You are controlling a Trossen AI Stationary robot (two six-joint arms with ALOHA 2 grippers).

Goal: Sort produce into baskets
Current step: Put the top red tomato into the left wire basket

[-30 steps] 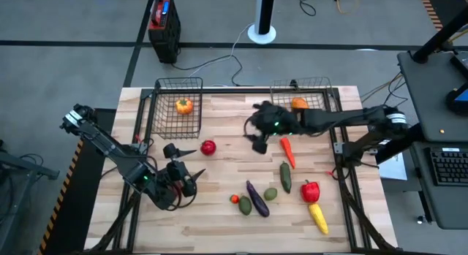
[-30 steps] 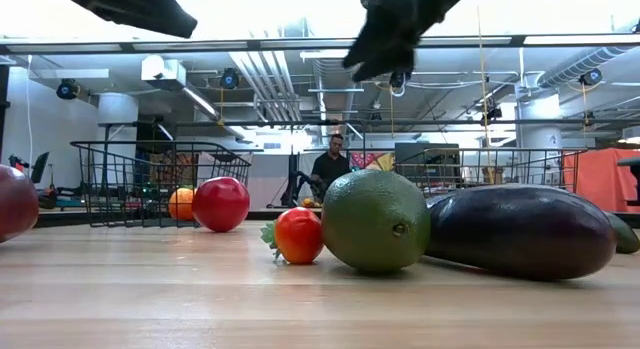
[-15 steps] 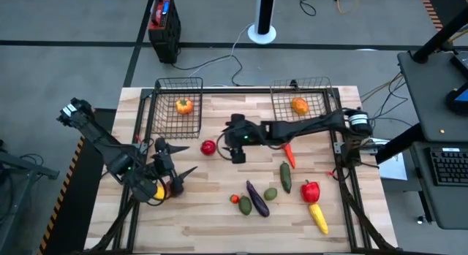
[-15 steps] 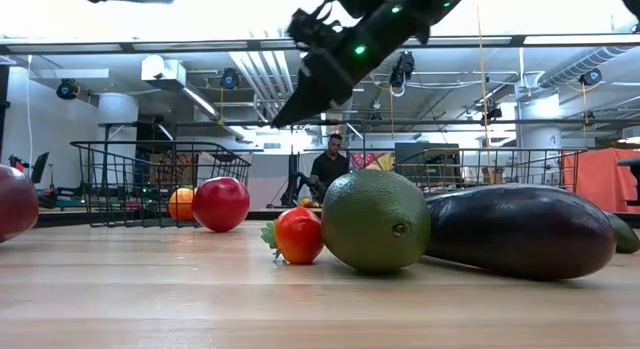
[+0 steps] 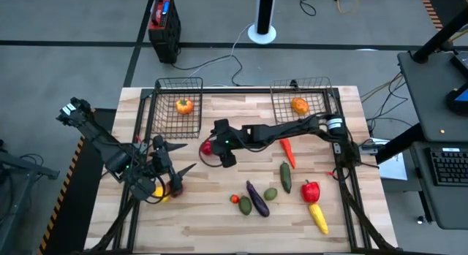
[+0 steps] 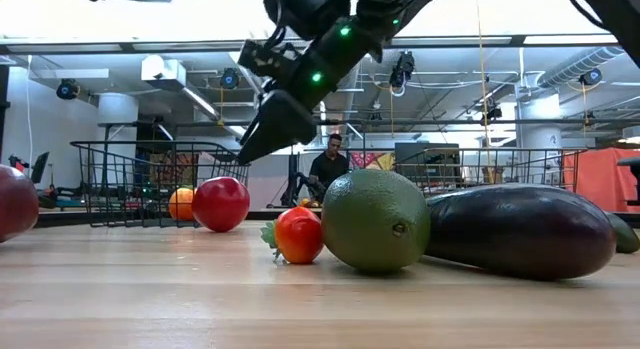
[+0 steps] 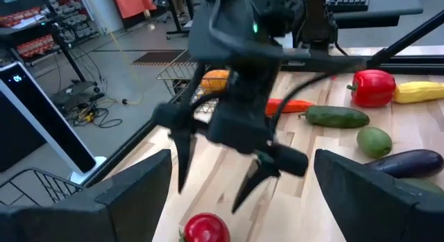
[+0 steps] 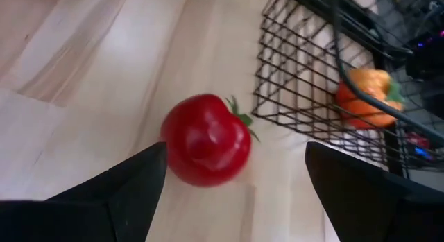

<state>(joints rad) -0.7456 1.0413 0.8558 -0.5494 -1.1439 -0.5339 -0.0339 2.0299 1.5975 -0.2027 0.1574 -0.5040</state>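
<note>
A red tomato (image 5: 207,147) lies on the table near the left wire basket (image 5: 178,90), which holds an orange-coloured fruit (image 5: 184,105). My right gripper (image 5: 214,147) hovers open just above the tomato, which shows between its spread fingers in the right wrist view (image 8: 206,148) and is not touched. In the low view the gripper (image 6: 268,134) hangs above and to the right of the tomato (image 6: 221,203). My left gripper (image 5: 178,157) is open and empty near the table's left edge, beside a lemon (image 5: 157,191) and a red fruit (image 5: 174,186). The right basket (image 5: 303,90) holds an orange (image 5: 299,104).
A red chilli (image 5: 287,151), cucumber (image 5: 285,176), red pepper (image 5: 311,190) and yellow vegetable (image 5: 318,217) lie at the right. An eggplant (image 5: 257,199), two green fruits (image 5: 270,193) and a small tomato (image 5: 235,199) lie near the front middle. A person sits far behind the table (image 6: 330,169).
My right gripper has swept from beside the right basket toward the table's left and come down over the red tomato, staying open. My left gripper has shifted a little toward the table's left edge, uncovering the lemon and the red fruit.
</note>
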